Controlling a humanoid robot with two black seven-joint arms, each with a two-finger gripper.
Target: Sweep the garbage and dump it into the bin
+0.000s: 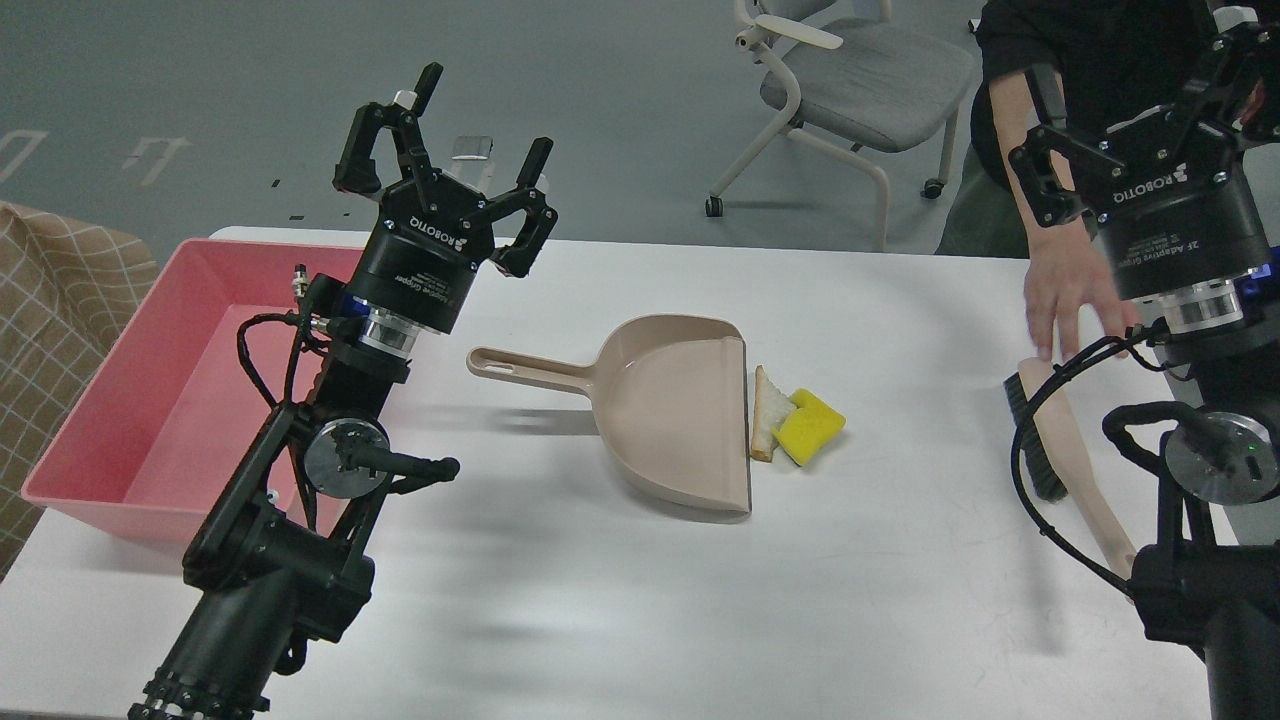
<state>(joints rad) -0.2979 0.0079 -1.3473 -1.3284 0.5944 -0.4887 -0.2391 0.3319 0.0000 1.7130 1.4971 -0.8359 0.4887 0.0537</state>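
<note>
A grey padded office chair (860,80) on castors stands beyond the white table (640,600) (a beige checked cloth (60,290) lies far left).

Likely office or lab, grey carpet floor (600,90), wheeled chair (850,90), white table (900,560)

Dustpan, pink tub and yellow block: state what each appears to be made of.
Dustpan: likely molded plastic, beige, smooth with a soft sheen and a one-piece handle.
Pink tub: probably plastic too, with smooth sloping walls and an even colour with a mild gloss.
Yellow block: looks like sponge or foam, matte, with soft slightly uneven edges; the texture is too small to confirm.
</note>
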